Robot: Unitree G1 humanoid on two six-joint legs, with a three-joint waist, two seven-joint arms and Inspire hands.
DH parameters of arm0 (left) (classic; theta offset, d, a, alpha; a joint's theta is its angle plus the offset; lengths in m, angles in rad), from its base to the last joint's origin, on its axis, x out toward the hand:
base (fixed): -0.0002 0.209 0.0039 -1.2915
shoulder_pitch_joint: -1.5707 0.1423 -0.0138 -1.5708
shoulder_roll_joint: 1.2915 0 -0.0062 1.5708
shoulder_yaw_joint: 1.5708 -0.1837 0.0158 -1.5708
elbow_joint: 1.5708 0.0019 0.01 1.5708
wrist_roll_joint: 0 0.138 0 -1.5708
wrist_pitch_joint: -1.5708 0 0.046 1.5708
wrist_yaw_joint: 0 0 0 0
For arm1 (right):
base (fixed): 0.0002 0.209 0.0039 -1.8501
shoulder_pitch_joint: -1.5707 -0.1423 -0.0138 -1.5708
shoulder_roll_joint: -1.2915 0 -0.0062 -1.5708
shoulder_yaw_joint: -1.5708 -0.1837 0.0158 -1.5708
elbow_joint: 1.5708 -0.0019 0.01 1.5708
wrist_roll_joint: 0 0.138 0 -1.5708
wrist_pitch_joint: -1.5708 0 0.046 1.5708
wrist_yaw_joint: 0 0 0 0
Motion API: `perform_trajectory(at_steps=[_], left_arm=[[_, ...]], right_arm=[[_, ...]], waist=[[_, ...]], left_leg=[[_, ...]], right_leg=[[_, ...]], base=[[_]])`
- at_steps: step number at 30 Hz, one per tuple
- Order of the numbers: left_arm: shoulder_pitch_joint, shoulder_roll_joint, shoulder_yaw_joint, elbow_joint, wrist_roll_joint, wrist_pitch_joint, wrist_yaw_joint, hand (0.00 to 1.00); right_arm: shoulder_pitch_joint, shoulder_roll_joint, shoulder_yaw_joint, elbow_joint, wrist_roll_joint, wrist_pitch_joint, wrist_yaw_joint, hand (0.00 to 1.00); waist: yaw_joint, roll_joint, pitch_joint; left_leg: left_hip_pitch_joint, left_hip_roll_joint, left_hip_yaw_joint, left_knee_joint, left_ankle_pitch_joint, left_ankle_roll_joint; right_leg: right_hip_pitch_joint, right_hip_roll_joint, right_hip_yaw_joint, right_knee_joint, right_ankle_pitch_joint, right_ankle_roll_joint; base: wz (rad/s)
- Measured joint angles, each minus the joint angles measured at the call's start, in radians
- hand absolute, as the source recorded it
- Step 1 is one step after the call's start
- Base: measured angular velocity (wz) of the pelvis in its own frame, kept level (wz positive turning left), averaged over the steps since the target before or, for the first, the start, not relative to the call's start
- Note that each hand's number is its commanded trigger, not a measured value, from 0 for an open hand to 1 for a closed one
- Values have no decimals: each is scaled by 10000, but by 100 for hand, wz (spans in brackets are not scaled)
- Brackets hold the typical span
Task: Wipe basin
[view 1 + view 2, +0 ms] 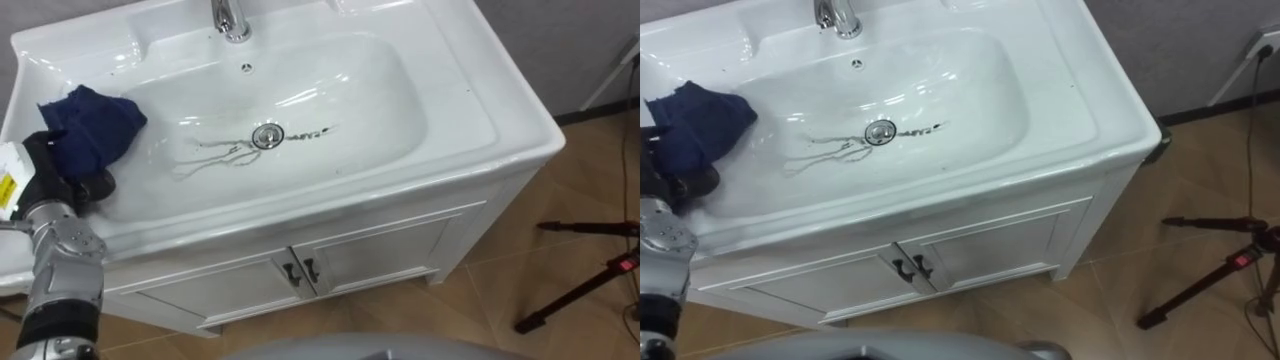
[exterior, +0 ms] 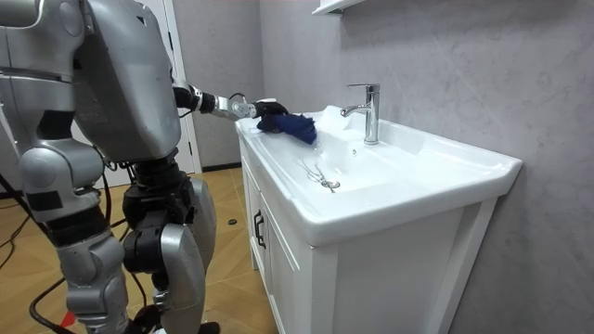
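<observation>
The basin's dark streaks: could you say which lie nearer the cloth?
The looping streaks left of the drain, on the blue cloth's side; the short streak lies right of it.

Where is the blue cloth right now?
In the left eye view the blue cloth sits bunched at the left edge of the basin, gripped by the left hand, well left of the drain.

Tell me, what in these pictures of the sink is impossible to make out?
Faucet: top cut off by the eye views' upper edge.
Dark streaks by the drain: too thin to tell dirt from hair.
Basin under the blue cloth in the left hand: covered by it, every view.
Cabinet inside: behind closed doors.
Floor stand: cut off at the eye views' right edge.
</observation>
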Motion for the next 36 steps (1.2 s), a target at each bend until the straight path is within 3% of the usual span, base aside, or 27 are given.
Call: perform_trajectory(at_steps=[11, 17, 20, 23, 25, 31, 33, 36], left_arm=[[-48, 75, 95, 175, 1, 17, -164, 100], [-182, 42, 106, 202, -514, 17, -162, 100], [-396, 88, 142, 367, -1513, 28, -251, 100], [-348, 108, 407, 407, -3223, -17, -391, 100], [-257, 41, 705, 409, -4187, -171, -478, 100], [15, -300, 1179, 184, -4509, -766, -484, 100], [185, -390, 1147, -91, -4305, -738, -318, 100], [269, -593, 1143, -710, -3761, -316, -128, 100]], right_arm=[[-85, -32, -1, 28, 7, -13, -85, 0], [-229, -42, 16, -66, 45, -26, -191, 0], [-221, -58, 13, -125, 156, -93, -196, 0], [-260, -59, 7, -109, 230, -144, -193, 0], [-268, -51, 1, -104, -25, -203, -192, 0], [-156, -8, 5, -168, 31, -328, -204, 0], [-132, -3, 7, -167, 40, -363, -239, 0], [-67, 18, 14, -189, -45, -313, -241, 0]], waist=[[-8, 88, -3], [21, 92, 0], [90, 117, 4], [103, 138, 1], [101, 139, 1], [80, 132, 0], [85, 132, 1], [106, 89, 7]], left_leg=[[21, 1, 43, -2, 2, 0], [50, 4, 35, 1, 3, 1], [28, 3, 42, 3, 2, 2], [34, 2, 4, 8, 4, 2], [46, 2, -4, 12, 4, 3], [93, -4, -87, 10, 4, 3], [92, -5, -82, 11, 4, 3], [63, -5, -110, 13, 4, 2]], right_leg=[[-5, -3, 22, 23, -1, 1], [-11, -10, -26, 91, -6, 7], [-19, -17, -56, 56, -6, 7], [8, -22, -98, 57, -6, 7], [16, -20, -99, 60, -8, 8], [100, -25, -197, 63, -16, 16], [145, -24, -194, -30, -13, 12], [134, -24, -234, -25, -13, 12]], base=[[0], [0], [1], [3], [0], [3], [3], [2]])
